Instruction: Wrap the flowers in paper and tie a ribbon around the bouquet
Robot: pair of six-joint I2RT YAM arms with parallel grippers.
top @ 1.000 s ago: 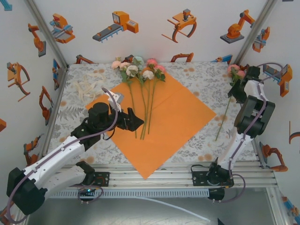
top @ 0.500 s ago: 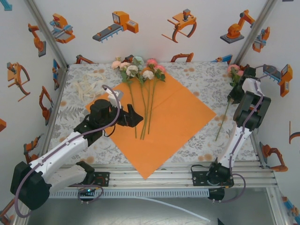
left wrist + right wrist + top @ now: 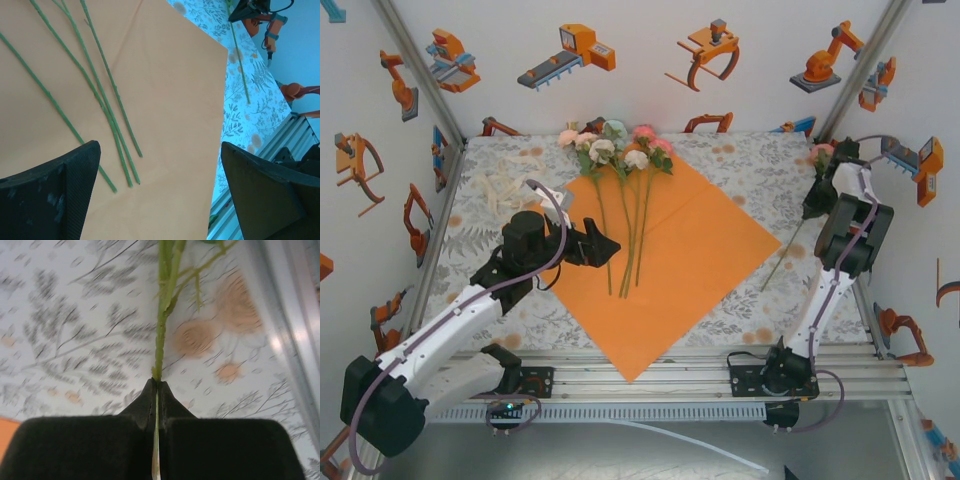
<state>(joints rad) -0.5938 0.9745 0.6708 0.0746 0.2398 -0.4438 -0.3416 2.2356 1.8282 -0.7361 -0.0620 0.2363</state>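
the orange paper lies flat on the leaf-print tablecloth, turned like a diamond, with one corner pointing to the near rail. the left gripper hangs well above the left part of this sheet, and its jaws stand wide apart with nothing between them. in the left wrist view the left gripper looks down on the bare paper, and the thin green stems of the flowers end just in front of it, not touching it.

more to the right and a little farther, the right gripper is above the tablecloth, beside the right edge of the table. in the right wrist view the right gripper is closed tight on the stem of a single flower. this single flower is close to the right corner of the paper, its stem end pointing towards the near side.

far left, the cream ribbon lies in a loose heap on the cloth. the flowers lie across the middle of the paper, their heads over its far corner.
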